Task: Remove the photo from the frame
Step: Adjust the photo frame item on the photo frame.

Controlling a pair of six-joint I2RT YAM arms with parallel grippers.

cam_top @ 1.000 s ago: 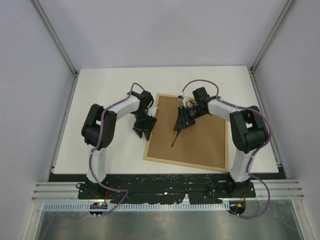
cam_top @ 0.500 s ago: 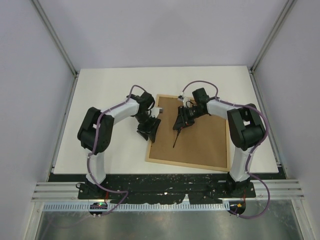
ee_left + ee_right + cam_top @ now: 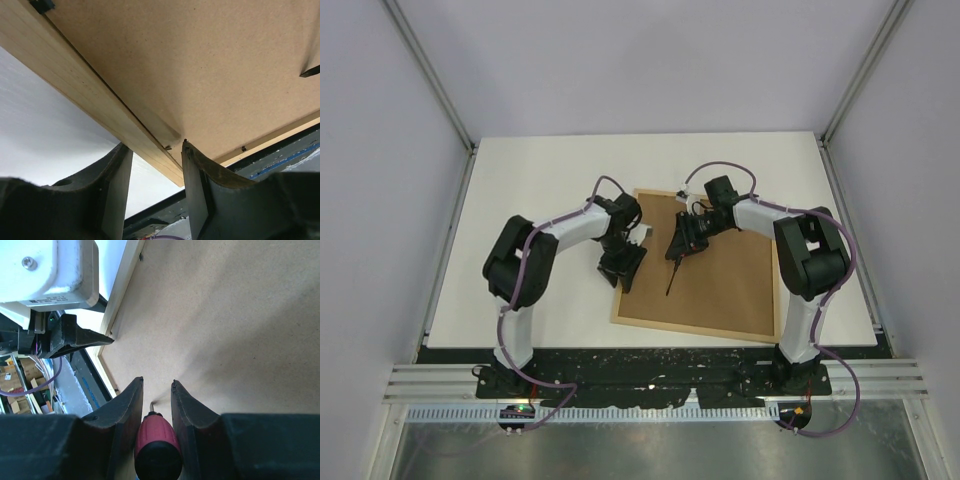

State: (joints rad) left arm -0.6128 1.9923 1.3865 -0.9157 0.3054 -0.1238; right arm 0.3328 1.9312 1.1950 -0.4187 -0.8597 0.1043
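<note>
The left arm reaches in low over the frame's [image 3: 720, 285] left rail near its front corner. The left gripper [image 3: 623, 265] is parted, one finger [image 3: 117, 185] over the white table [image 3: 540, 170] and the other over the brown fibreboard back [image 3: 210, 75]. The right arm bends inward, and the right gripper [image 3: 680, 248] clamps a red-handled screwdriver [image 3: 156, 442] angled down at the panel. The frame lies face down, its near edge close to the table's front. White table surface extends to the left and beyond it. The photo cannot be seen.

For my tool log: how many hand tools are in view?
1. A red-handled tool is clamped in the right gripper, over the frame's brown back. The left gripper holds none. Others may be hidden.
</note>
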